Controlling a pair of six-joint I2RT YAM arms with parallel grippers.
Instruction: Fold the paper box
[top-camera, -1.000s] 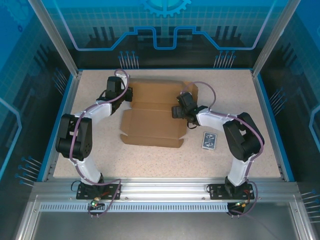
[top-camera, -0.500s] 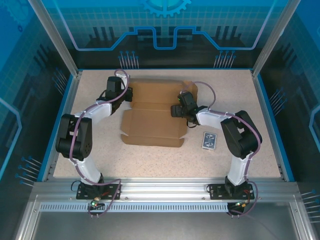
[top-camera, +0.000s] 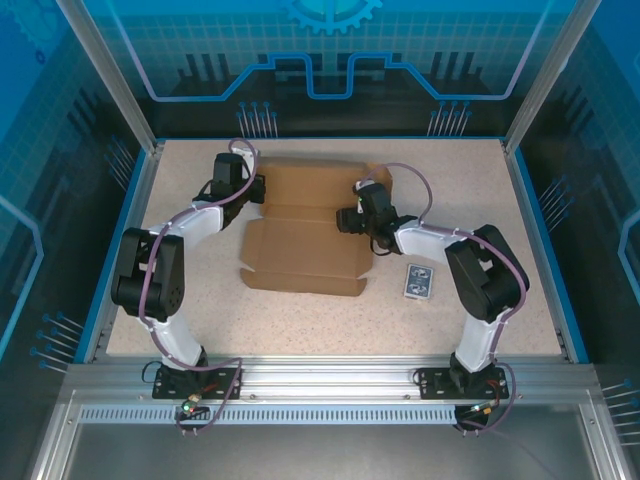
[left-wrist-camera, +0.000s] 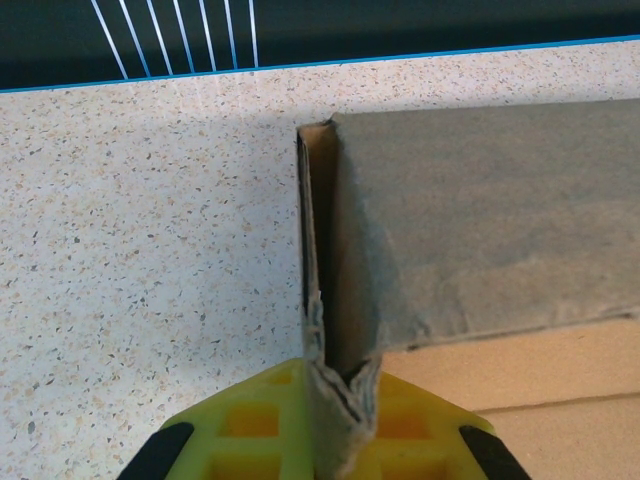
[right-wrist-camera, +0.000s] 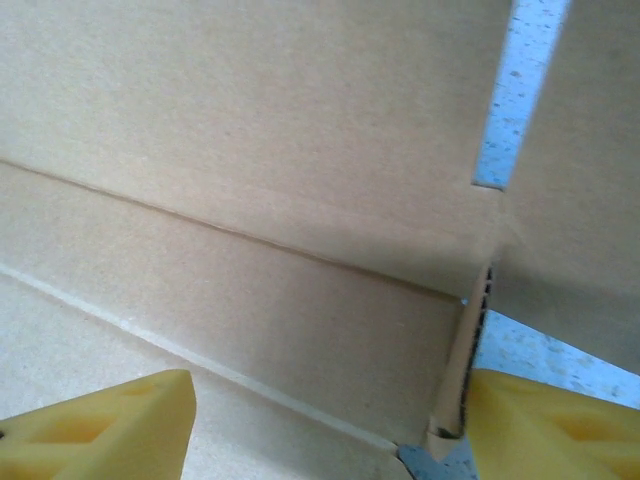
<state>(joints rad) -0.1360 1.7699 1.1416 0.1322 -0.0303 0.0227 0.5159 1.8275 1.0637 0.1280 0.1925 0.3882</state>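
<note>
The paper box is a flat brown die-cut cardboard sheet in the middle of the table, its back panel partly raised along the creases. My left gripper is at the sheet's back left corner. In the left wrist view the left gripper is shut on the upright side flap of the paper box. My right gripper hovers over the sheet's right side. In the right wrist view the right gripper is open, its yellow fingers wide apart over the cardboard panel, with a raised flap edge beside the right finger.
A small blue-patterned card pack lies on the speckled table to the right of the sheet, near the right arm. Blue rails and glass walls bound the table on the left, back and right.
The right gripper has shifted slightly left and toward the back over the sheet. The left gripper and the cardboard have stayed where they were.
</note>
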